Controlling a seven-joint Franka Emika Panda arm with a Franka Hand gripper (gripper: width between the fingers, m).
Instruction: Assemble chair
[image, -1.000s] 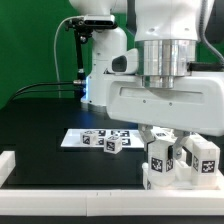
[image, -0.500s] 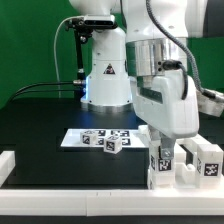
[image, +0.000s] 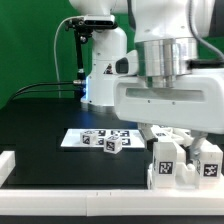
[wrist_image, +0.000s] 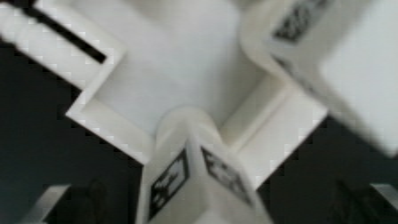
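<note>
The chair (image: 182, 163) is a blocky white structure with black-and-white tags, standing near the front rail at the exterior view's right. My gripper (image: 172, 134) hangs directly over it, the wide hand broadside to the camera. In the wrist view a tagged white post of the chair (wrist_image: 196, 170) rises between my fingers (wrist_image: 64, 206), with dark gaps on both sides, so the gripper is open and straddles the post without holding it. A few small loose tagged white blocks (image: 108, 141) lie further toward the exterior view's left.
The marker board (image: 78, 138) lies flat on the black table under the loose blocks. Low white border rails run along the front (image: 80, 200) and at the exterior view's left (image: 6, 164). The robot's base (image: 103, 70) stands behind.
The hand has turned from edge-on back to broadside above the chair. Its jaws have spread apart and let go of the post.
</note>
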